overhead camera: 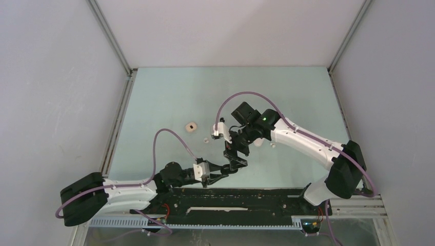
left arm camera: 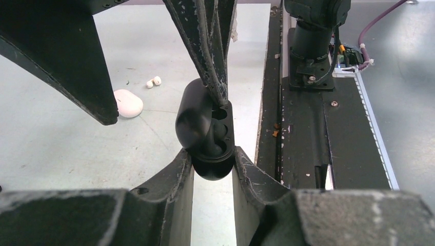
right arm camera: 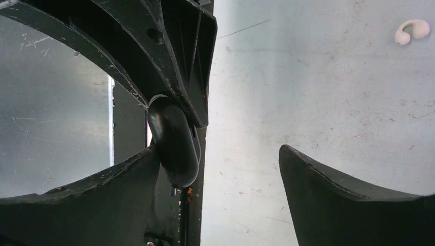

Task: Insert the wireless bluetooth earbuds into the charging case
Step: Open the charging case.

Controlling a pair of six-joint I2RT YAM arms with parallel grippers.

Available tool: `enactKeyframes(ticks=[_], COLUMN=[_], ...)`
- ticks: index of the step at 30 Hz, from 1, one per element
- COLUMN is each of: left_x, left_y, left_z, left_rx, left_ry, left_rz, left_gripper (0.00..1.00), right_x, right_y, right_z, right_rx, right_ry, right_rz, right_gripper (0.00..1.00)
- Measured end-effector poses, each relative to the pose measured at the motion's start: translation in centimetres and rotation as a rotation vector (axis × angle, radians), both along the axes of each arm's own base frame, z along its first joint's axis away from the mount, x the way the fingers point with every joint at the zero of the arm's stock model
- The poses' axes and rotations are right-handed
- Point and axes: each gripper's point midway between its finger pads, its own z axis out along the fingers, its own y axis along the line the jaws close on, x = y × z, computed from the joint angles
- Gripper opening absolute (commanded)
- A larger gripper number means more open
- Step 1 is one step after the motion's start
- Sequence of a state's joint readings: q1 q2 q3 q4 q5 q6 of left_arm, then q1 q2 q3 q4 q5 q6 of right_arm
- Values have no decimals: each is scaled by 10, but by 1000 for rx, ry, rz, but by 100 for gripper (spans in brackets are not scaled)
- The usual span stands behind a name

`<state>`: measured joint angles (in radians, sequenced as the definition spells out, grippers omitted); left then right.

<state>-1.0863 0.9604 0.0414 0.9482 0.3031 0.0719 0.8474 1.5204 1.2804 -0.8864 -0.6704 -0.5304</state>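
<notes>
Left gripper (left arm camera: 213, 164) pinches the black charging case (left arm camera: 202, 128); right gripper (right arm camera: 219, 154), spread, touches it.

Top of black case (left arm camera: 202, 128) hidden behind a right gripper (left arm camera: 163, 102) finger (left arm camera: 205, 51). Left of the case, two earbuds (left arm camera: 153, 82) too small to detail

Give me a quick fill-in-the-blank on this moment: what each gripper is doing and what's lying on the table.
1. The left gripper is shut on the ___ charging case.
2. The right gripper has its jaws ___, holding nothing.
3. In the left wrist view, ___ small white earbuds lie on the table near a pale pink case.
Missing words: black; open; two.
</notes>
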Motion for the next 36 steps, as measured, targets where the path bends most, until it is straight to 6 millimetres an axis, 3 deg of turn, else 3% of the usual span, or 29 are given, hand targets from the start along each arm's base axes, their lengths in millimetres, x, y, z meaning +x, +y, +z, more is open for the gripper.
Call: enactKeyframes(ticks=[5, 15, 16, 17, 19, 22, 26, 29, 32, 36], left_x=[0, 1, 1, 2, 2, 6, 17, 28, 36, 40], left_y=[-1, -3, -3, -3, -3, -1, 9, 24, 40, 63], left_z=[0, -8, -8, -8, -7, -2, 18, 36, 56, 86], left_rx=[-3, 10, 9, 8, 3, -8, -69, -143, -222, -343], left_ry=[1, 48, 54, 55, 55, 51, 40, 31, 22, 15], left_rz=[0, 5, 8, 10, 15, 39, 126, 219, 300, 374], left_gripper=[0, 0, 0, 0, 0, 0, 0, 0, 0, 0], right_x=[3, 25, 27, 28, 33, 54, 114, 158, 194, 231], right_y=[-2, -16, -17, -19, -23, -31, -53, -68, -63, -41], right_z=[1, 23, 24, 26, 31, 43, 67, 71, 50, 0], right_rx=[3, 60, 64, 68, 79, 104, 202, 261, 257, 187], right_ry=[-1, -31, -33, -34, -46, -111, -192, -188, -104, 22], right_rz=[-13, -105, -112, -117, -143, -228, -463, -601, -633, -643], right_gripper=[88, 88, 89, 98, 100, 100, 98, 71, 54, 47])
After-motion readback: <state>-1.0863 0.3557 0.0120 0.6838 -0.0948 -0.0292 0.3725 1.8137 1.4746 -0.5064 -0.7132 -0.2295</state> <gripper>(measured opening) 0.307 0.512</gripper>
